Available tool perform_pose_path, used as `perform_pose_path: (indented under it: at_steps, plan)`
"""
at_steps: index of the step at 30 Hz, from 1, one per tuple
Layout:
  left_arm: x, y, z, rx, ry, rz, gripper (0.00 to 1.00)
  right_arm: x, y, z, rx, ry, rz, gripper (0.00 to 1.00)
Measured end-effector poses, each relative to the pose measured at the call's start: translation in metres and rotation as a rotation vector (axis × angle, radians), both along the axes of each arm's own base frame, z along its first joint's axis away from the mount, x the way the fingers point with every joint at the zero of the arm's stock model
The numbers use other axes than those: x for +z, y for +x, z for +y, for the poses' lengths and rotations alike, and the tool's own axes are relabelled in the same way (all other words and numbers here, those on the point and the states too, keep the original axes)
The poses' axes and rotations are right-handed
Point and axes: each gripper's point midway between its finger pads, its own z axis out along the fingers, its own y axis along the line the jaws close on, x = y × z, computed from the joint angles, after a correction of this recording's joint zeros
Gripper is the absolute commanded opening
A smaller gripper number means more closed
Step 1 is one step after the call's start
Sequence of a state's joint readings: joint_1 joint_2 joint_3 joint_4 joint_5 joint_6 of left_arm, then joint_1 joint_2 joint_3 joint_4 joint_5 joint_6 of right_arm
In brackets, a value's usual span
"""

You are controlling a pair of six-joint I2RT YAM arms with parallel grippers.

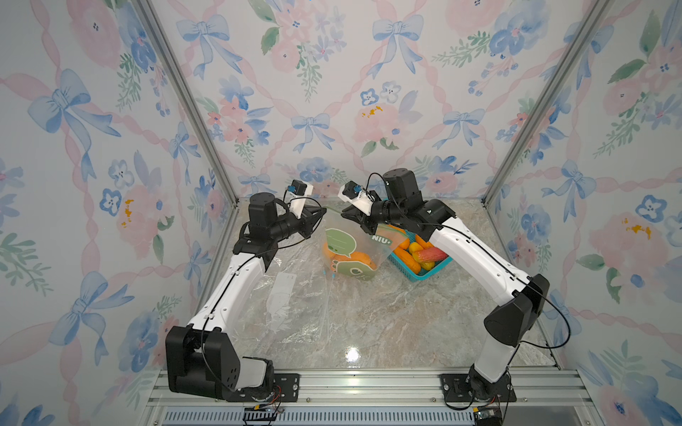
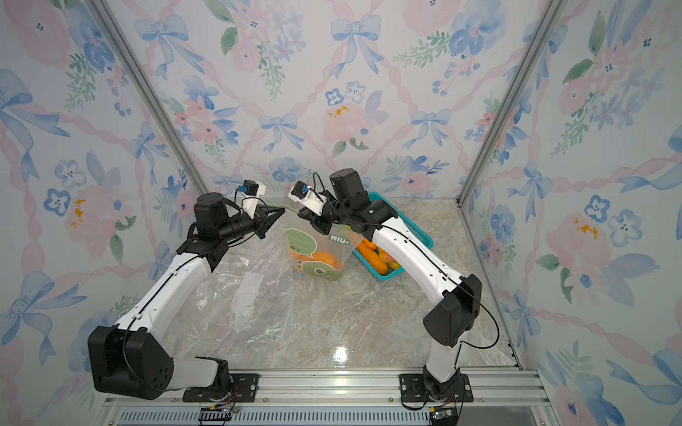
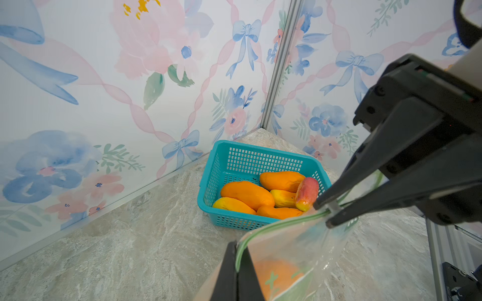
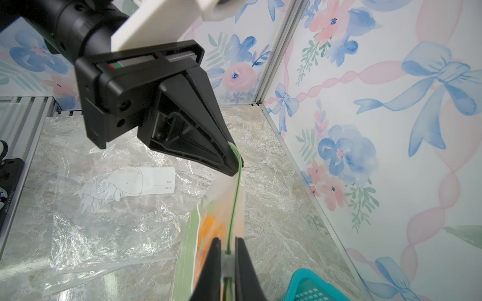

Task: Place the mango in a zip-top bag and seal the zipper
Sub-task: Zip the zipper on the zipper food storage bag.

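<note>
Two grippers hold one bag (image 1: 350,254) up by its top edge, over the far part of the table (image 1: 387,324). The left gripper (image 1: 324,210) has its fingers pressed together on one end of the green zipper (image 3: 276,224). The right gripper (image 1: 345,214) pinches the same zipper at a point further along, and in the right wrist view its two black fingers (image 4: 215,263) stand narrow on each side of the green line. The zipper runs nearly straight from one gripper to the other. I cannot tell whether it is fully sealed along this length. The mango (image 1: 360,260) is inside the bag, low down, and it shows orange through the clear plastic and the green printed pictures in both top views. The bag hangs down from the two grips, and its bottom is close to the table; if it rests there I cannot tell. Just beside the bag, on the right arm's side, stands a teal basket (image 3: 216,166) near the back corner. Several other mangoes (image 3: 247,194) lie in it, most orange, one reddish. An empty clear plastic bag (image 4: 117,208) with a white drawing lies flat and wrinkled on the table, under the left arm and apart from the held bag.
</note>
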State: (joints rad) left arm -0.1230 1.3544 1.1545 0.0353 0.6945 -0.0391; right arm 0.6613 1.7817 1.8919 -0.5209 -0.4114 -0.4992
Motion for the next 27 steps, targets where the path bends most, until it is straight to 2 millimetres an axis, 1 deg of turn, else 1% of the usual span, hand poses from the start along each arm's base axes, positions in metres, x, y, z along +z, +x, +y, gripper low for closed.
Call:
perform_pose_path:
  at_steps: [3, 11, 15, 20, 24, 27]
  plan:
    - [0.0, 0.006, 0.01, 0.049, -0.003, 0.008, 0.0, -0.002, 0.0, -0.016, -0.026, -0.002, 0.008, 0.01]
    - [0.001, 0.02, 0.039, 0.172, -0.009, 0.021, 0.0, 0.007, 0.005, -0.058, -0.111, 0.031, 0.012, 0.0]
    - [0.011, 0.026, 0.053, 0.223, -0.019, 0.008, 0.0, 0.01, 0.013, -0.074, -0.155, 0.059, 0.016, 0.0]
    - [0.028, 0.031, 0.067, 0.272, -0.031, -0.022, 0.0, 0.015, 0.018, -0.076, -0.164, 0.083, 0.01, 0.0]
    - [0.033, 0.035, 0.077, 0.303, -0.032, -0.031, 0.0, 0.019, 0.021, -0.074, -0.168, 0.104, 0.003, 0.0]
    - [0.034, 0.04, 0.088, 0.334, -0.03, -0.033, 0.0, 0.02, 0.03, -0.068, -0.174, 0.124, 0.01, 0.0]
